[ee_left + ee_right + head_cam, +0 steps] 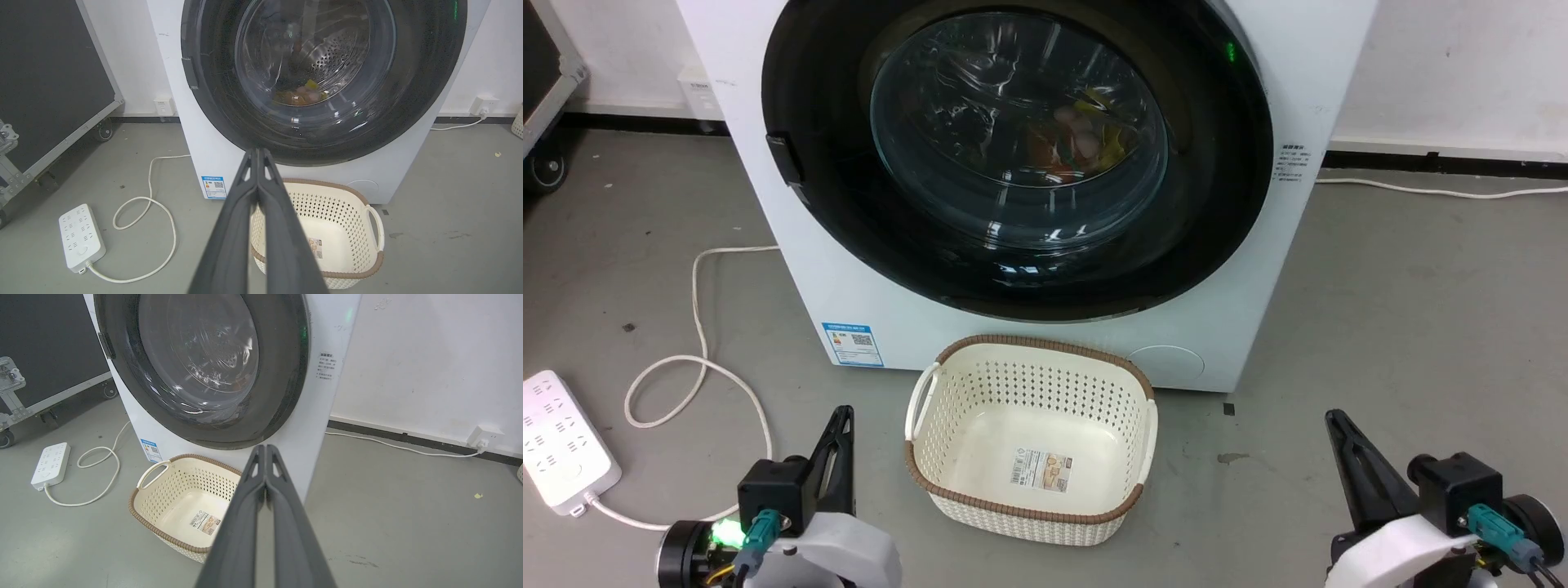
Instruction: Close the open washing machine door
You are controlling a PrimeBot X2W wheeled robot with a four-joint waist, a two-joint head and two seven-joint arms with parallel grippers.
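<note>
The white washing machine (1029, 343) stands straight ahead on the floor. Its round glossy black door (1225, 204) lies flat against the machine's front, and coloured clothes show through the glass bowl window (1013, 139). The same door (421, 81) and door (282, 375) face both wrist cameras. My left gripper (843, 415) rests low at the left, shut, with nothing in it. My right gripper (1333, 418) rests low at the right, also shut and empty. Both hang well short of the door.
An empty cream basket (956, 482) with a brown rim sits on the floor between the grippers, just before the machine. A white power strip (560, 445) and its looping cable (698, 359) lie at the left. A black wheeled case (49, 81) stands further left.
</note>
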